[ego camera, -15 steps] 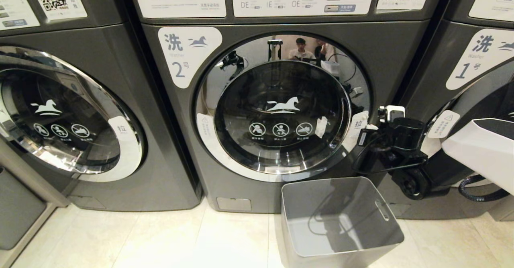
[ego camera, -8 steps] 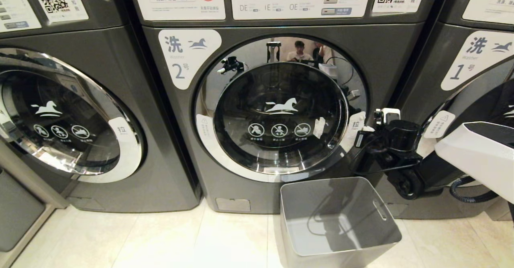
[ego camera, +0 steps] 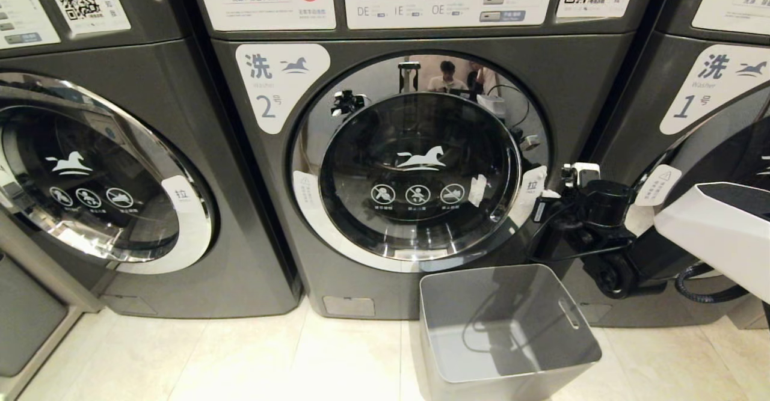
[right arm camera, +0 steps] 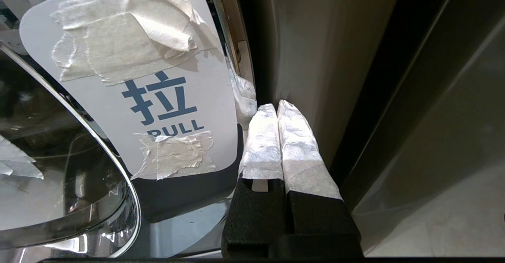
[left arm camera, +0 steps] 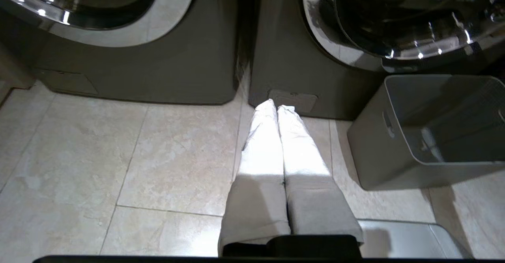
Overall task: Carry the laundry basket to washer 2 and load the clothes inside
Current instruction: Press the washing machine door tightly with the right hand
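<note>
Standing below right gripper: laundry basket

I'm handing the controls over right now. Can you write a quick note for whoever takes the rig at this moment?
Right gripper: shut, empty, tips at the door edge beside the PULL label of washer 2.
Left gripper: shut, empty, above the floor.
Laundry basket: on the floor before washer 2, nothing visible inside.
Clothes: not in view.
Done: basket delivered.
Left: confirm where the clothes are; the door looks closed.
</note>
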Controlling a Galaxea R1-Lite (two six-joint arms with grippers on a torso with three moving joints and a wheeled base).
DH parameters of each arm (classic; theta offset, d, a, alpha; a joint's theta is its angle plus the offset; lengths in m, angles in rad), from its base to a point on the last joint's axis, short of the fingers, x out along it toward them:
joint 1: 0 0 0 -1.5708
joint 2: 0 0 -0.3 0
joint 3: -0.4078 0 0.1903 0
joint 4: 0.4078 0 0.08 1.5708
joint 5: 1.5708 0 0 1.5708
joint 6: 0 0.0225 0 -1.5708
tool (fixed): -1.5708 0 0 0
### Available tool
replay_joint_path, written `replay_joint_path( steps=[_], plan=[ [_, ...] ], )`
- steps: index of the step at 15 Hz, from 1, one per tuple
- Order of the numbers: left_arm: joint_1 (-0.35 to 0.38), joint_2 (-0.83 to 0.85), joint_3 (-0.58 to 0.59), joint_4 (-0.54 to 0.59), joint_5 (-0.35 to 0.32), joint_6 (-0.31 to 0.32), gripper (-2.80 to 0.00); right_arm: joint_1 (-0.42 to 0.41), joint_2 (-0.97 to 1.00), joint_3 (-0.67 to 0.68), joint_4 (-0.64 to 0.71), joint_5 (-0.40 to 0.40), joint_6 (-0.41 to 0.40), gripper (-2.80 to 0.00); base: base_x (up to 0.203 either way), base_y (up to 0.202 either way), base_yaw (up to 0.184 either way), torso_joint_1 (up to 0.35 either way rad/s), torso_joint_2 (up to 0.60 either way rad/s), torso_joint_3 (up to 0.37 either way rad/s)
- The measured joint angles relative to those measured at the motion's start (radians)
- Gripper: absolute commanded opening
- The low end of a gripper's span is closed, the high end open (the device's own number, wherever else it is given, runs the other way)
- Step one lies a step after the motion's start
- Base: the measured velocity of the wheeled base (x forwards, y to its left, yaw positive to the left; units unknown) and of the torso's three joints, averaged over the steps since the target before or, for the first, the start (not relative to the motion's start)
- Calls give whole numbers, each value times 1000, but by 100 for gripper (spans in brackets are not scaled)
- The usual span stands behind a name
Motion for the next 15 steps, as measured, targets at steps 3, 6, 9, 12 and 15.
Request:
replay_joint_path(
  steps=[3, 6, 9, 12, 15],
  plan=[
    [-4, -34, 99, -2, -88, 36, -280, 4, -6, 1, 3, 19, -1, -280, 0, 0, 0, 0, 0, 0],
    [-7, -82, 213, -1, -173, 114, -280, 4, -6, -2, 4, 49, -1, -280, 0, 0, 0, 0, 0, 0],
    [-20, -92, 251, 5, -246, 126, -280, 4, 0, -28, 25, 61, -1, -280, 0, 0, 0, 0, 0, 0],
    [-87, -108, 256, 5, -288, 124, -280, 8, 8, -48, 29, 77, 1, -280, 0, 0, 0, 0, 0, 0],
    [-115, -117, 256, 5, -291, 124, -280, 17, -9, -40, 32, 74, 3, -280, 0, 0, 0, 0, 0, 0]
  ],
)
